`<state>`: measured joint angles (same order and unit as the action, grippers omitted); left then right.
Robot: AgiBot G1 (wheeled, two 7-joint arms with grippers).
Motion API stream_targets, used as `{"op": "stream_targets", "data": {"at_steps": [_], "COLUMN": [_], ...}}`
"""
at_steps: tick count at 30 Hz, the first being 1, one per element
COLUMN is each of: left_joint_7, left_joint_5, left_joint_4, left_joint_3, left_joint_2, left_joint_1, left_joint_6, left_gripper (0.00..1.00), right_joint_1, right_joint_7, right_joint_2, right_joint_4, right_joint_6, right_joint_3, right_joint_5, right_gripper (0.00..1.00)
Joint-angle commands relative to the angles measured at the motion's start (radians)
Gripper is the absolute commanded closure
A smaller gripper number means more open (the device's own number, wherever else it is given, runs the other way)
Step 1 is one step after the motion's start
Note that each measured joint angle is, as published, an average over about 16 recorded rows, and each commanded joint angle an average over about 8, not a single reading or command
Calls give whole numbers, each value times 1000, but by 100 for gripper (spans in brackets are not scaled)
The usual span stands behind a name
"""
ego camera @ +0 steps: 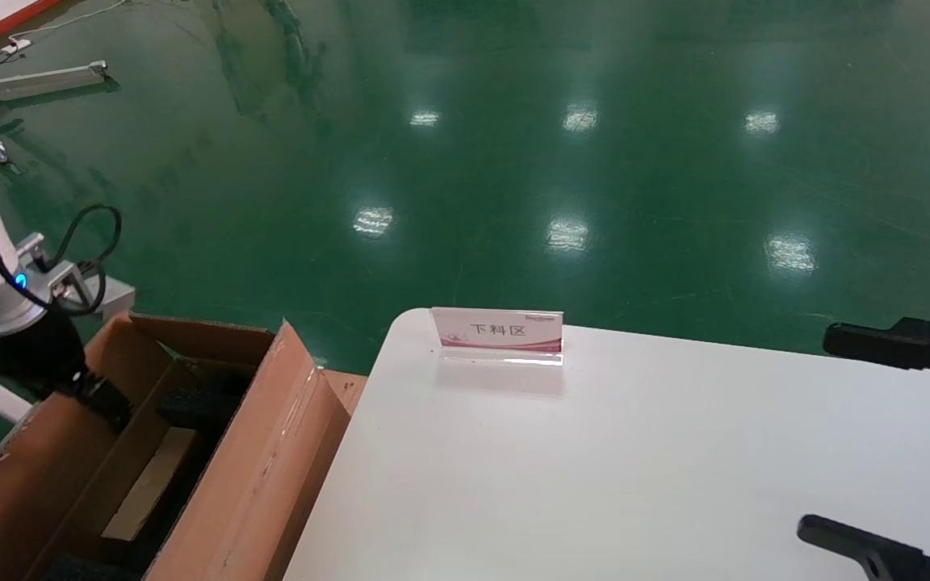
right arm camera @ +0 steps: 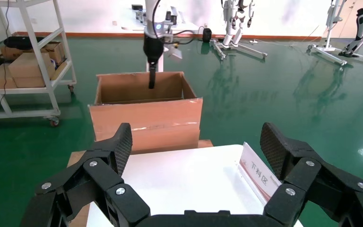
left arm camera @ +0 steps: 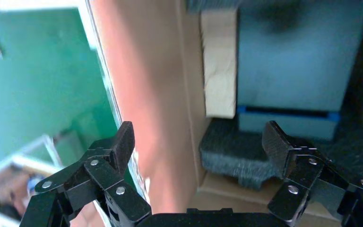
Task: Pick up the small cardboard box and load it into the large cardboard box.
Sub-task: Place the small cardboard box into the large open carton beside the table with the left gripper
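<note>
Left gripper (left arm camera: pixel 198 142), jaws spread and empty, hangs inside the big reddish-brown flapped carton (ego camera: pixel 271 452) at 8 o'clock. Small blue-grey box (ego camera: pixel 150 484) lies inside; I'd lift straight up, avoiding flaps. Right gripper (right arm camera: pixel 196 142), open, idles over the white table (ego camera: pixel 594 468).

A white table (ego camera: pixel 634 468) with round corners stands on a shiny green floor (ego camera: pixel 513 161). A small sign stand (ego camera: pixel 498 332) sits near the table's far edge. It is white and pink with dark letters on it. The large cardboard box (ego camera: pixel 263 476) stands on the floor just beside the table, at its left side. Its flaps stick up.
</note>
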<state>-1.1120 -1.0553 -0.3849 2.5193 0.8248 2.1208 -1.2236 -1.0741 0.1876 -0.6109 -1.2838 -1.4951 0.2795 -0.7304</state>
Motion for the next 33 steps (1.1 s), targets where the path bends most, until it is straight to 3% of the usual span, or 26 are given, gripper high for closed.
{"op": "stream_targets", "data": {"at_steps": [1,11,23,33], "left_joint_7": [37,276,587,608], "left_joint_5": [0,51,223,222], "left_joint_4": [-6,-85,-213,-231], "left_joint_3": [-15,-131,-294,-341], "left_joint_2": [1,-87,-319,-319], "left_joint_1": [20,138,230,211], "left_joint_6": [9,22,-29,-32], "left_gripper": [0,0,0,0], "right_joint_1": [0,0,0,0], "right_joint_7": [0,0,0,0], "right_joint_2": [0,0,0,0], "right_joint_4": [0,0,0,0], "right_joint_6": [0,0,0,0], "right_joint_3": [0,0,0,0], "right_joint_5": [0,0,0,0], "right_gripper": [0,0,0,0]}}
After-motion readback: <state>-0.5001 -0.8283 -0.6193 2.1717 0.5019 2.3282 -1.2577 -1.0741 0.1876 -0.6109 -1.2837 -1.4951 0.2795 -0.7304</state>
